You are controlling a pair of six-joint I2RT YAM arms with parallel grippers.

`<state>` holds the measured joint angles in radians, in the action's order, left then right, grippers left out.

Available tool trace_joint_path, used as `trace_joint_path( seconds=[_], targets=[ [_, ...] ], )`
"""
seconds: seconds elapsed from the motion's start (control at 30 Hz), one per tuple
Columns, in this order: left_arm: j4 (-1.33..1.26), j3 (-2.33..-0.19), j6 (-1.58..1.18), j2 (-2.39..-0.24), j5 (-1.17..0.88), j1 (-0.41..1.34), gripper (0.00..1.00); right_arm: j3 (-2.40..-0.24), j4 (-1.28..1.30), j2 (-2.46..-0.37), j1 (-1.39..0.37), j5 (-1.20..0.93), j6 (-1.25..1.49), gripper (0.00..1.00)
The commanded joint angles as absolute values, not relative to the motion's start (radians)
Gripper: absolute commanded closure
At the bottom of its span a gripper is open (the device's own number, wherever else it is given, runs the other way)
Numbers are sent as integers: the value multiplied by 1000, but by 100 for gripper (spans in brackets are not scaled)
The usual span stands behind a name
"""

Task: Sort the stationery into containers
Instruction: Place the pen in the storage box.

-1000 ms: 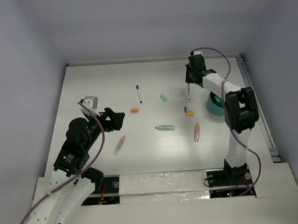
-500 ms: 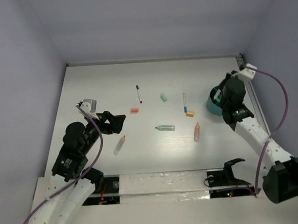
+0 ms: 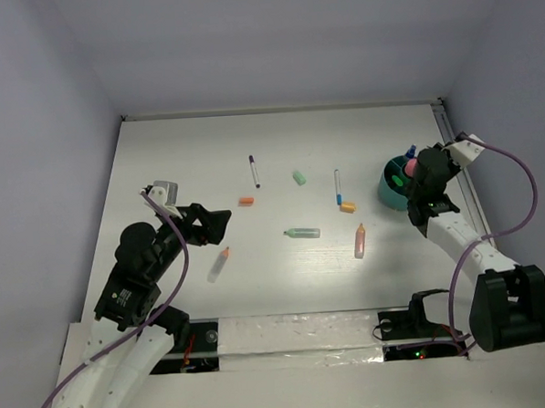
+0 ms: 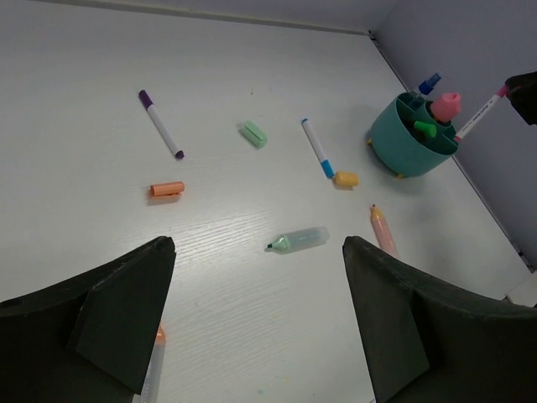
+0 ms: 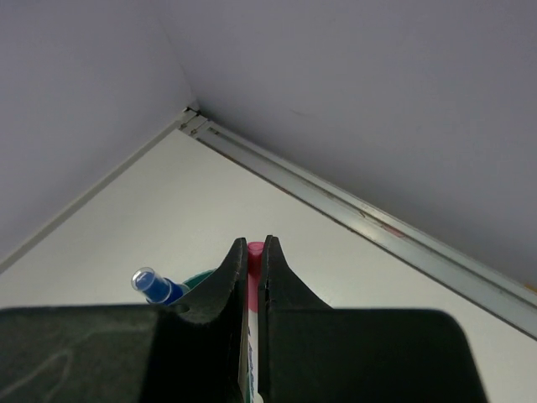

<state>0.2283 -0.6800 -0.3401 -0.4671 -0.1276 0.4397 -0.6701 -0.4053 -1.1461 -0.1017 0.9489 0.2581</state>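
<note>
My right gripper (image 5: 255,243) is shut on a thin white pen with a pink cap (image 5: 254,252). It holds the pen slanting over the rim of the round teal tub (image 3: 391,194), at the table's right edge. The left wrist view shows that pen (image 4: 480,116) beside the tub (image 4: 403,155), which holds a pink-capped tube (image 4: 446,105), a blue pen (image 4: 428,84) and a green piece. My left gripper (image 3: 220,223) hangs open and empty over the left part of the table. A pale-green marker (image 4: 299,240) lies ahead of its fingers.
Loose on the table lie a purple-capped pen (image 3: 253,171), a green cap (image 3: 299,177), an orange cap (image 3: 246,201), a blue-tipped pen (image 3: 337,186), a yellow-orange cap (image 3: 348,205), a salmon marker (image 3: 359,241) and an orange-tipped marker (image 3: 219,263). A metal rail (image 3: 474,203) runs along the right edge.
My right arm has swung from the middle of the table to the teal tub, carrying the pen with it. The left gripper has barely moved.
</note>
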Motion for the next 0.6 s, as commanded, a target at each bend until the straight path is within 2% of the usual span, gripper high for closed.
trace_joint_path(
  seconds=[0.0, 0.57],
  targets=[
    [184, -675, -327, -468, -140, 449, 21, -649, -543, -1183, -94, 1028, 265, 100],
    [183, -676, -325, -485, -138, 449, 21, -632, -607, -1310, -84, 1037, 285, 100]
  ],
)
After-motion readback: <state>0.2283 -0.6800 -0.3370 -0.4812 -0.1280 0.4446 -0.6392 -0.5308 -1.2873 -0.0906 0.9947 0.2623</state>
